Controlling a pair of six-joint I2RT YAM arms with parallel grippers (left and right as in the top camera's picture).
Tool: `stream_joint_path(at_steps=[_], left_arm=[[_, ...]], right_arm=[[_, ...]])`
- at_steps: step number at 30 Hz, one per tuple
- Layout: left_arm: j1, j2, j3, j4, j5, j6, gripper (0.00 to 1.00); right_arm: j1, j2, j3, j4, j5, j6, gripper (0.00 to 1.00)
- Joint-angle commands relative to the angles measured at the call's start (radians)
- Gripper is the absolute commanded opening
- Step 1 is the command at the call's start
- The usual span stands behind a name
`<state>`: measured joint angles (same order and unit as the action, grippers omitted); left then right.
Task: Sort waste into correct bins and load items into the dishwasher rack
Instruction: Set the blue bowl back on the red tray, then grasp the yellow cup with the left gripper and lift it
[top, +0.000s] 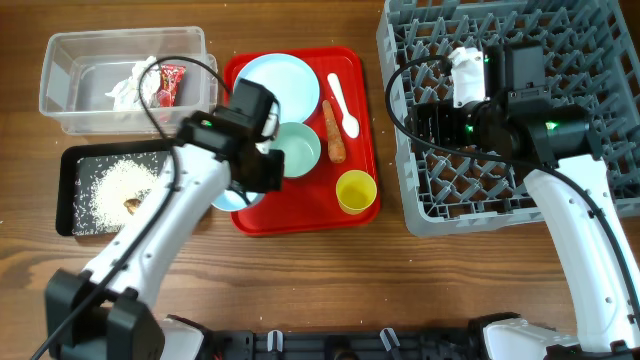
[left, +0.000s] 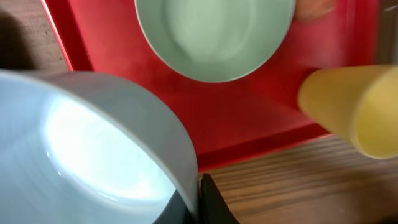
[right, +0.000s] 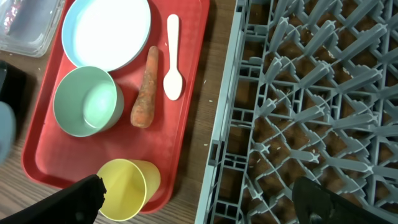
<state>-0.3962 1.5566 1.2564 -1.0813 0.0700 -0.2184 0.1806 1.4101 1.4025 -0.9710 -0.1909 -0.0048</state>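
Note:
My left gripper (top: 256, 172) is shut on the rim of a pale blue bowl (top: 229, 200) at the red tray's front-left corner; the left wrist view shows the fingers (left: 199, 200) pinching the bowl (left: 81, 149). A pale green bowl (top: 296, 148), a pale blue plate (top: 278, 82), an orange carrot stick (top: 334, 132) and a yellow cup (top: 356, 191) sit on the red tray. My right gripper (right: 205, 199) is open and empty over the left edge of the grey rack (top: 560, 40). A second blue bowl is not in view.
The clear tub (top: 70, 60) holds white tissue (top: 128, 84) and a red wrapper (top: 171, 83). The black tray (top: 70, 190) holds rice (top: 118, 185) and a brown lump (top: 133, 205). A white spoon (top: 343, 104) lies on the red tray (top: 300, 215).

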Motion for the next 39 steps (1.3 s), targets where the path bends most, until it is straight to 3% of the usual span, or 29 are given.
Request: stream_joint_path(at_steps=[1,7,9,12,13,18,22,27,35,39], left_arm=[[-0.088,0.047,-0.091,0.096,-0.121,-0.082,0.04],[-0.178,0.128,-0.178,0.245,-0.125,-0.078,0.05],[-0.187,0.137,-0.179,0.243,-0.125,-0.078,0.16],[-0.187,0.138,-0.178,0.233,-0.125,-0.078,0.49],[-0.186,0.138,-0.175,0.229,-0.125,-0.078,0.56],[-0.167,0.128,-0.002,0.079,-0.123,-0.077,0.62],[-0.170,0.125,0.132,0.094,0.064,0.018,0.66],[-0.199,0.156,0.131,0.162,0.140,0.062,0.65],[-0.256,0.322,0.131,0.180,0.138,0.110,0.52],[-0.256,0.341,0.132,0.181,0.139,0.105,0.17]], right_arm=[[0.002,0.008,0.011,0.006,-0.013,0.007,1.00],[0.002,0.008,0.011,0.006,-0.013,0.007,1.00],[0.002,0.008,0.011,0.006,-0.013,0.006,1.00],[0.002,0.008,0.011,0.006,-0.013,0.006,1.00],[0.002,0.008,0.011,0.008,-0.013,0.007,1.00],[0.002,0.008,0.011,0.016,-0.008,0.008,1.00],[0.002,0.008,0.011,0.016,0.018,0.008,1.00],[0.002,0.008,0.011,0.017,0.081,0.010,1.00],[0.001,0.008,0.011,0.018,0.134,0.008,1.00],[-0.002,0.008,0.011,0.020,0.139,0.009,1.00]])
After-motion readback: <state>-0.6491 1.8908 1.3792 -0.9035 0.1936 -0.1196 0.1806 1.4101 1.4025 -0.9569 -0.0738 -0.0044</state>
